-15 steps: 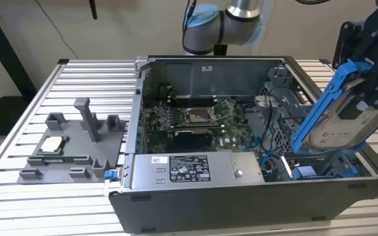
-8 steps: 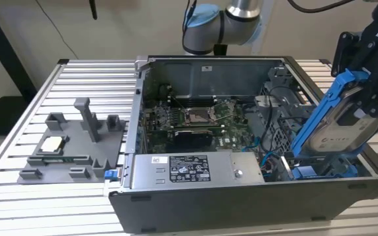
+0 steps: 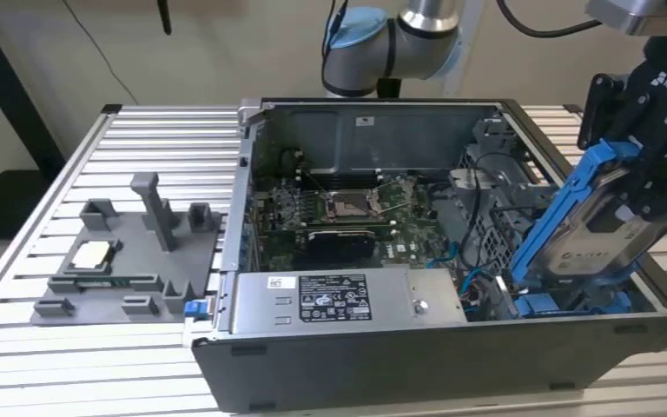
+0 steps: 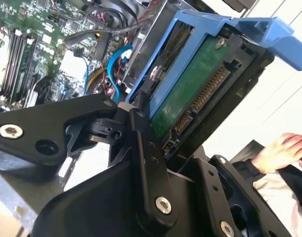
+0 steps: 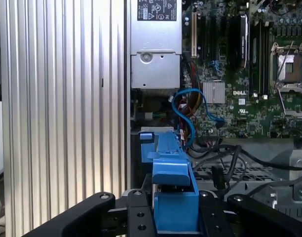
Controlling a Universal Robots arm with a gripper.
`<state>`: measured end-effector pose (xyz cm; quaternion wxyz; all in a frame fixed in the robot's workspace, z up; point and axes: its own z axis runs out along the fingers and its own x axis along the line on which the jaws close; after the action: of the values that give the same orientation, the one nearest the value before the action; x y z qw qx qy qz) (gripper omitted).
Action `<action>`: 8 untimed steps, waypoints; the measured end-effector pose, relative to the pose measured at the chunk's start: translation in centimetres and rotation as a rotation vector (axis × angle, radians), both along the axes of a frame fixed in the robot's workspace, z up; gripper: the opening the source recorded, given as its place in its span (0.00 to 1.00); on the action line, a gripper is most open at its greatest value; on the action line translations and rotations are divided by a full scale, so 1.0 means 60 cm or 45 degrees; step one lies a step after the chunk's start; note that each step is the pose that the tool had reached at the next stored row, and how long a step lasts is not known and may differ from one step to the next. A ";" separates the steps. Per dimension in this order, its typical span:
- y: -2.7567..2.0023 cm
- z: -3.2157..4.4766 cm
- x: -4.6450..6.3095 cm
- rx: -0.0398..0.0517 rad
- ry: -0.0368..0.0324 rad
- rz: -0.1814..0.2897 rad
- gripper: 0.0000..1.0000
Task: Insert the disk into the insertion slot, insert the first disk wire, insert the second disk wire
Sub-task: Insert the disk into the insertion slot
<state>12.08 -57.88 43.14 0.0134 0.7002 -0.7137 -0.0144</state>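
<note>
I have the gripper (image 3: 644, 187) clamped on the tilted disk (image 3: 589, 239), its low edge near the insertion slot (image 3: 571, 306) at the exterior view's right, blue cables (image 3: 474, 280) close beside

Exterior view high, wrist views close over motherboard (image 5: 230, 64)

I log, mat'l/finish: disk (image 3: 596, 241) silver metal, white paper label; carrier frame (image 3: 556, 207) smooth blue plastic, semi-gloss; case (image 3: 426, 369) matt grey sheet metal; table (image 3: 136, 139) ribbed bare alu., satin; gripper (image 3: 637, 196) matt black.
</note>
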 end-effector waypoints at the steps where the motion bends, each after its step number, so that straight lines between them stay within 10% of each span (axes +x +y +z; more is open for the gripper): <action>1: 0.0007 -0.003 0.000 0.000 0.0000 0.000 0.33; 8: 0.0062 -0.021 0.001 0.002 -0.0025 0.000 0.33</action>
<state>12.17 -57.51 41.89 0.0121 0.7002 -0.7137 -0.0144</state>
